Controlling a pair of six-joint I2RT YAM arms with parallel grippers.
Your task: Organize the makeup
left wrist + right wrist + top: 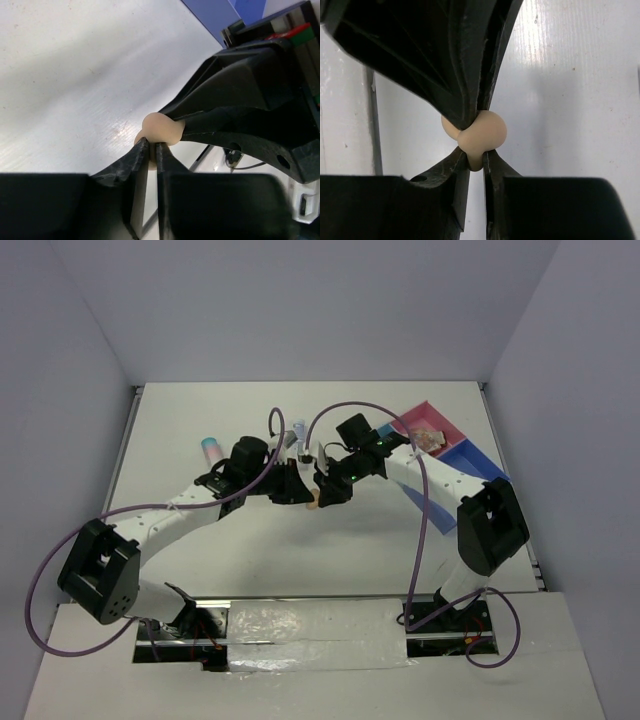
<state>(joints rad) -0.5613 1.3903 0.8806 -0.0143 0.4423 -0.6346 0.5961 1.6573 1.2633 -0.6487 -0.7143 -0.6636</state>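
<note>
Shows the left gripper [152, 148] closed almost fully, its two black fingers pinching the narrow end of one peach egg-shaped foam sponge [161, 129]. Shows the right gripper [476, 159] likewise shut to a thin slit on that same sponge, biting it from the opposite side, so the foam bulges between the two pairs of tips. Places this single sponge over the middle of the table, between the two arms; it is held clear of the surface.

Counts two grippers, two white-and-black arms and two purple cables [352, 404], one looping along each arm.

Finds, just beyond the meeting grippers, one white tube with blue print [300, 430]. Finds, further left, one pink-and-white tube with a teal cap [210, 448] on the bare table, well apart from the first tube.

Finds at the far right one divided tray [472, 455], with one pink compartment and one blue compartment side by side. Holds one flat brownish palette [430, 438] in the pink compartment, too small to make out in detail.

Rests everything else on one white matte table [200, 410] with faint streaks, boxed in by plain pale lavender-grey walls [300, 310] on three sides. Carries one strip of shiny tape [300, 635] along the near edge, between the two arm bases.
</note>
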